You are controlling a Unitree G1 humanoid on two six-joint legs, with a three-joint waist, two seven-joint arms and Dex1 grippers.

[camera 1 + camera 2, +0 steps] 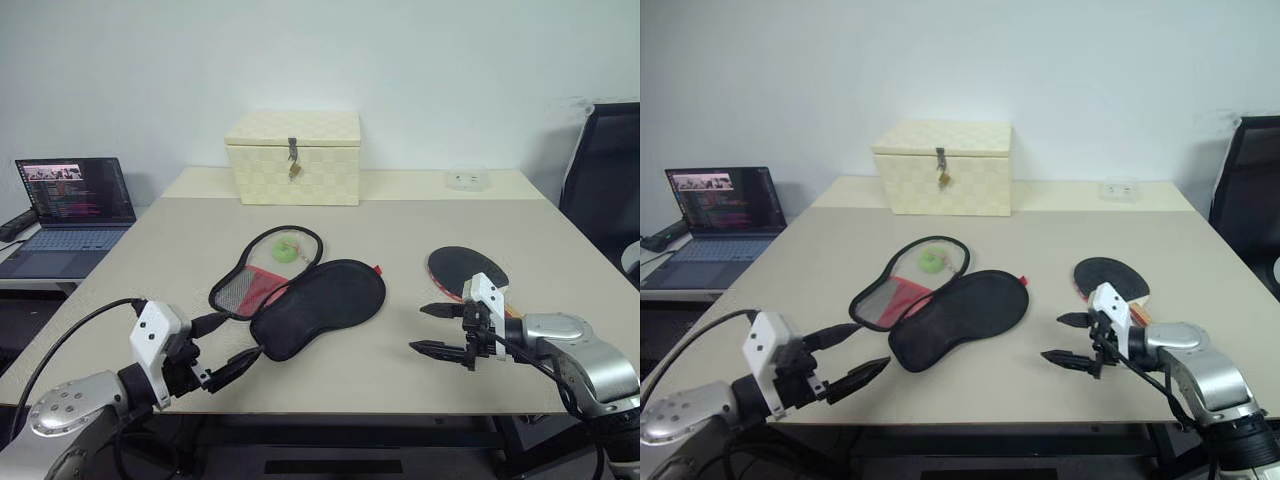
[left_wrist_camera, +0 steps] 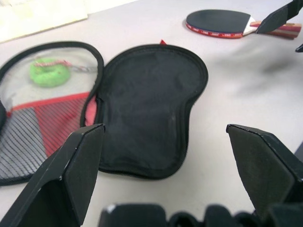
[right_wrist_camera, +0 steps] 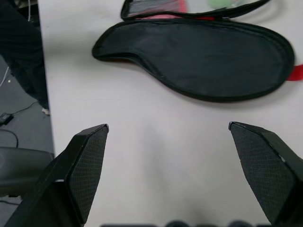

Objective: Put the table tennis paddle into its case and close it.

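Both grippers, left [image 1: 228, 345] and right [image 1: 434, 329], hover spread, empty. Paddle [image 1: 467, 270] looks light, stiff; grab its handle. Case [image 1: 300, 290] is floppy.

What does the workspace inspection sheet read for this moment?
Surface: beige table, mostly bare.
Job's things: case lies unzipped and spread open; paddle lies flat to its right, apart.
Clutter: green ball in the case's mesh half; cream box at the back; small white item.
Claws: left claw open, empty; right claw open, empty.
Cables: black cable along left arm.
Surroundings: laptop, black chair.
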